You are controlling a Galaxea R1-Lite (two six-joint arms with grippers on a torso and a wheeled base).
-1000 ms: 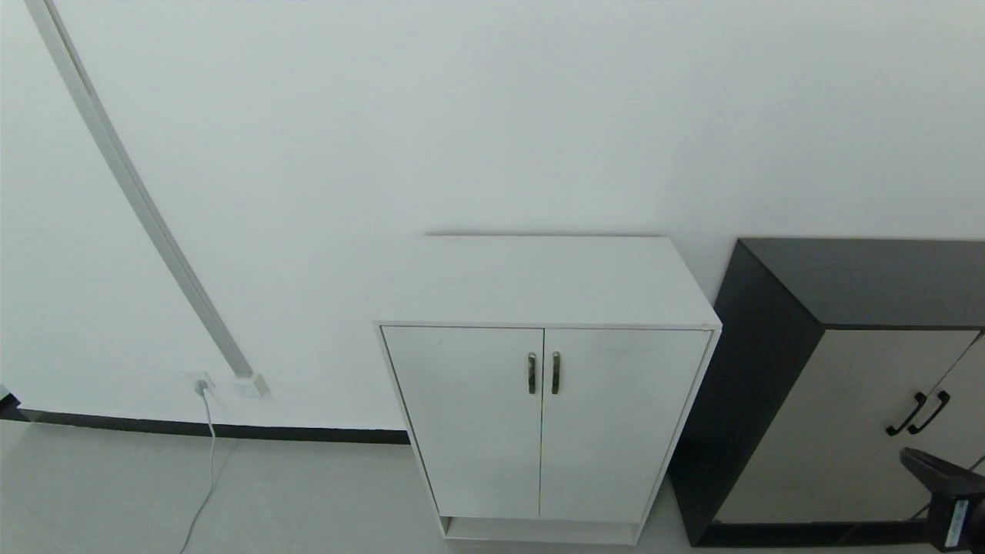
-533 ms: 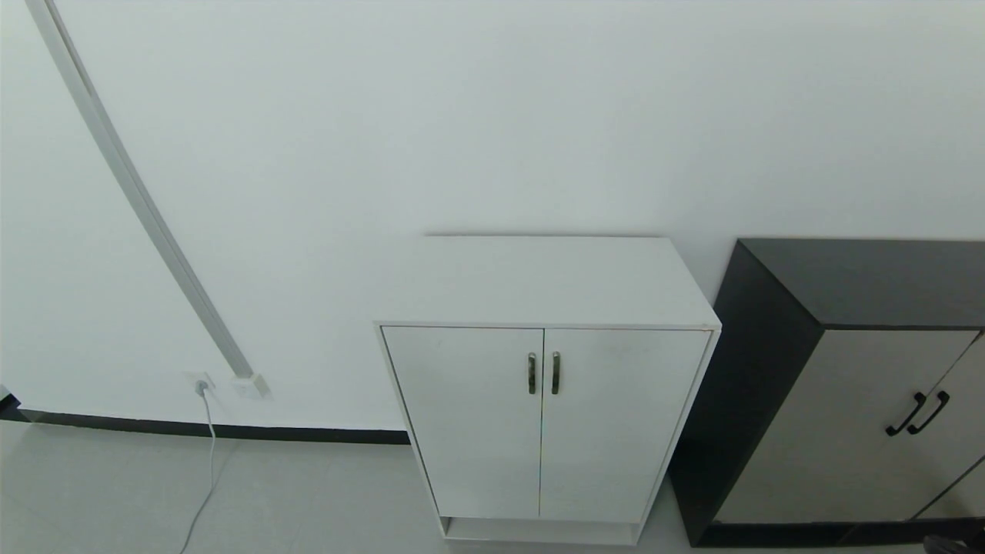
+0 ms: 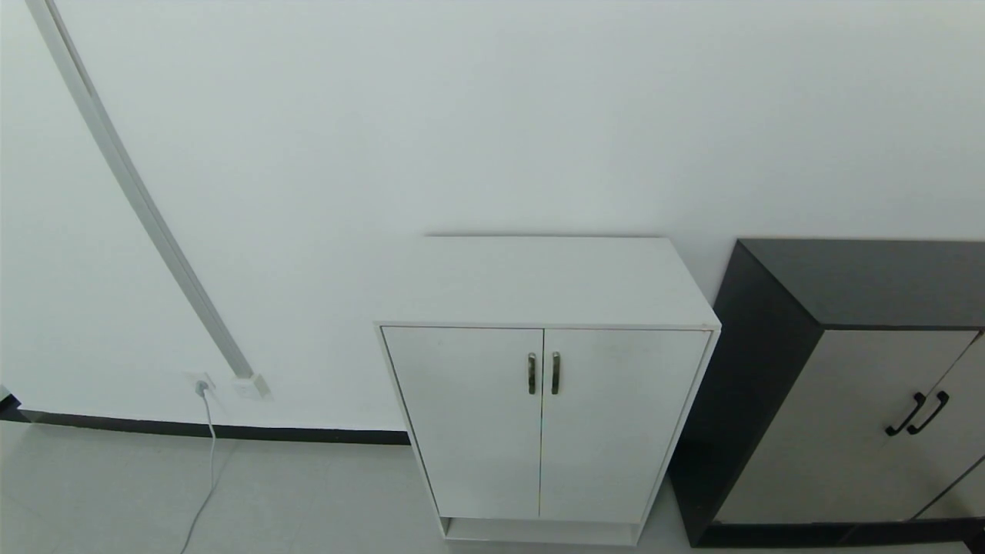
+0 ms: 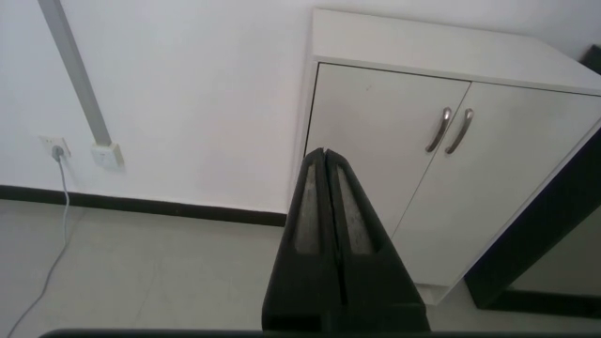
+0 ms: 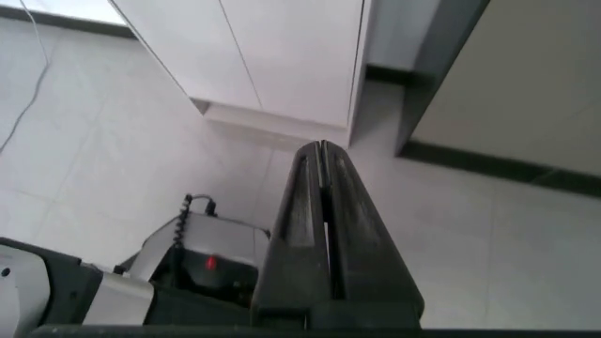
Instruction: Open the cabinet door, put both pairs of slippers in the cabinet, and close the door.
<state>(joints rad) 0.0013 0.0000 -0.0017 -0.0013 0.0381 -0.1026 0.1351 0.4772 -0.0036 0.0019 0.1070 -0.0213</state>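
A: Cabinets counted?
B: Two. White cabinet (image 3: 539, 281) at lower centre of the head view, with two doors (image 3: 469, 423) closed and two handles (image 3: 532, 373) side by side. Black cabinet (image 3: 769, 369) stands just right of it.
A: Claws?
B: Two. Left gripper (image 4: 325, 155) and right gripper (image 5: 322, 148), each pressed closed, holding nothing.

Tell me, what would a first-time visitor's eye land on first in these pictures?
The white cabinet stands out in the middle of the head view, both doors shut, its two metal handles side by side at the centre. Close on its right stands a black cabinet, also shut. In the wrist views, the left pincer and the right pincer each show as a dark wedge, closed tight.
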